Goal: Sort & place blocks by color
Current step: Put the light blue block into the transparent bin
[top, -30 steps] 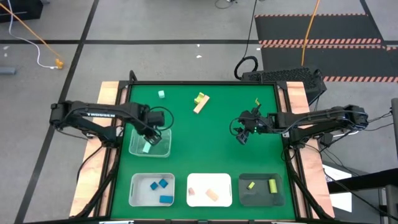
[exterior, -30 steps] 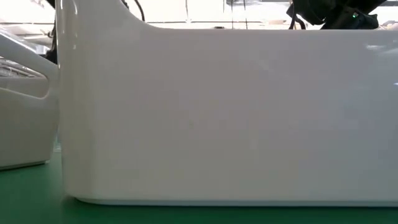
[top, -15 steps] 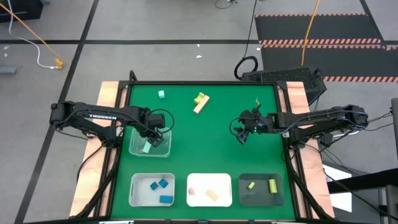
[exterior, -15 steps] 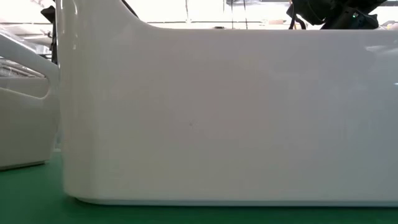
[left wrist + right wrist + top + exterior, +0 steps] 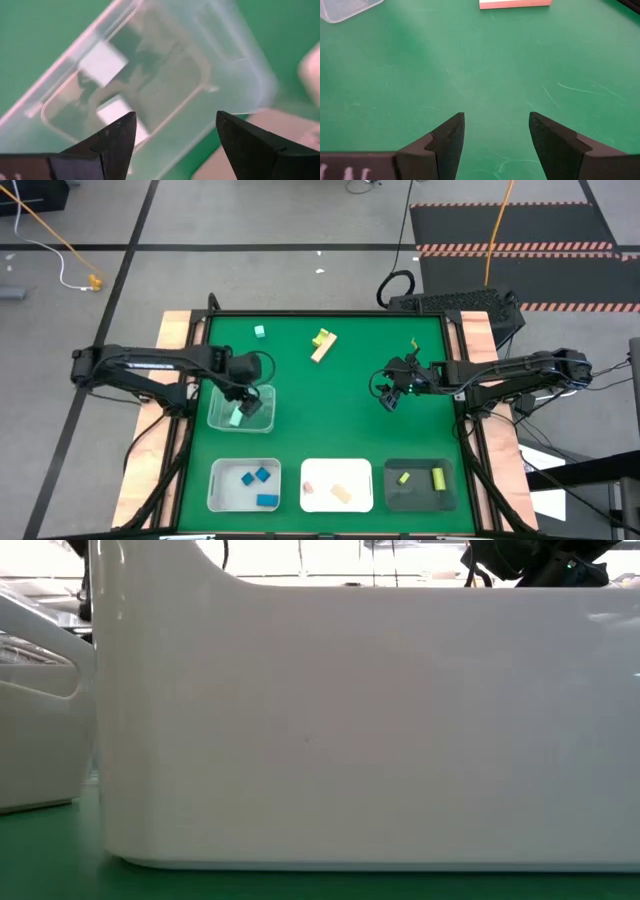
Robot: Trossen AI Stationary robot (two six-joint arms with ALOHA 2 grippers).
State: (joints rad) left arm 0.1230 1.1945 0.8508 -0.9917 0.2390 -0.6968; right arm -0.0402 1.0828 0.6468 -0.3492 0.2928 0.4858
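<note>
High view shows all trays and most blocks; low view — blocked by white tray (image 5: 370,720). Left gripper (image 5: 172,137) fingers spread over clear tray (image 5: 262,420); right gripper (image 5: 495,132) fingers spread, empty.

Lighting: even, bright, diffuse overhead light across the green felt-topped table (image 5: 330,410), with only faint soft shadows beneath the two dark arms and no hard glare on the surface. Low view: blocked almost wholly by a glossy white plastic tray wall (image 5: 360,730), too close and soft, with washed-out brightness above it. Left wrist view: the clear plastic rectangular tray (image 5: 150,85) is blurred, showing pale reflections; right wrist view: sharp.
</note>
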